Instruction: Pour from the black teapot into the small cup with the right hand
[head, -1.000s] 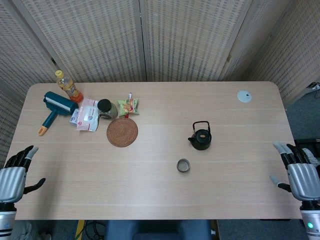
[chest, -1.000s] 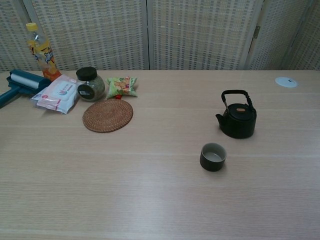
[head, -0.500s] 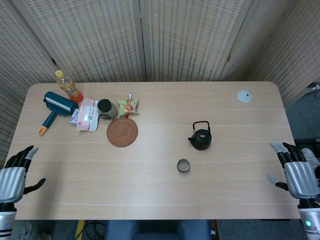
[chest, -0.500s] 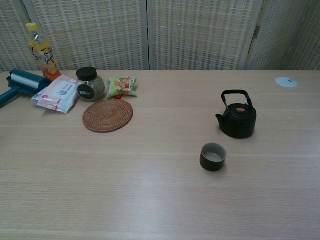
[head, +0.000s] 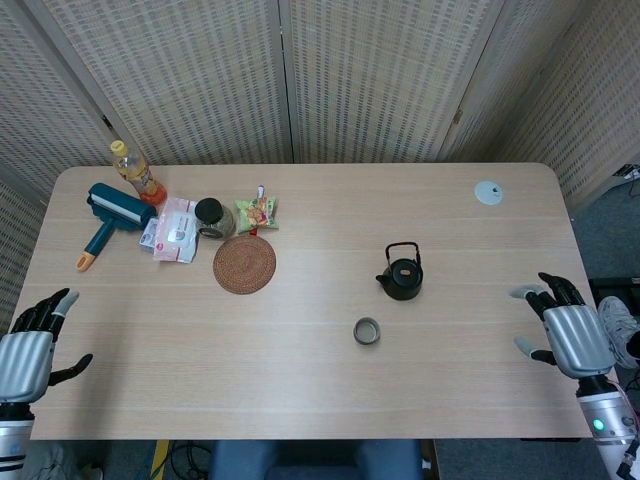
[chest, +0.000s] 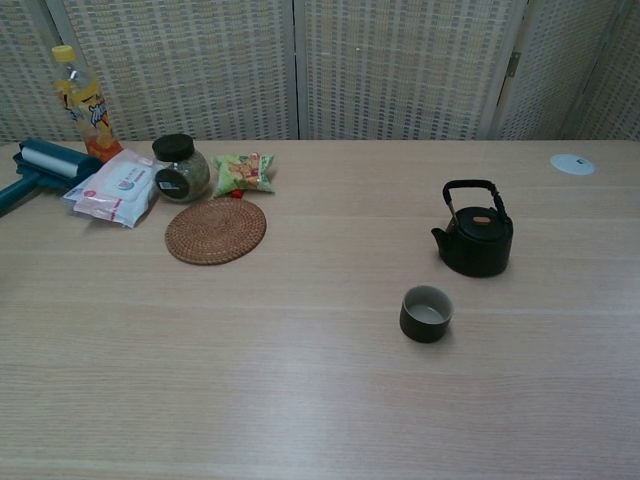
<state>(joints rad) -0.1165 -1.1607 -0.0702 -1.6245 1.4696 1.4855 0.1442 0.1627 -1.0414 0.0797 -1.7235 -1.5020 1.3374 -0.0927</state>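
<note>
Starting at the far left of the head view, the left hand (head: 22, 357) hung just off the table's (head: 300, 370) near corner, fingers spread wide and holding nothing. Along the back left of the table lay a blue lint roller (head: 104, 219), a bottle of orange drink (head: 134, 172), a pack of wipes (head: 175, 228), a dark-lidded glass jar (head: 211, 217) and a green snack packet (head: 258, 212), with a round woven mat (head: 244, 264) just in front of the jar. Right of centre stood the black teapot (head: 402, 273), upright, handle raised, its spout pointing left. The small cup (head: 367, 331) sat nearer the front edge and a little left of the teapot, apart from it, mouth up. A small white disc (head: 488, 193) lay near the back right corner. At the right edge, the right hand (head: 567, 335) was over the table's rim, well apart from the teapot, fingers fanned out and empty. Neither hand showed in the chest view.
</note>
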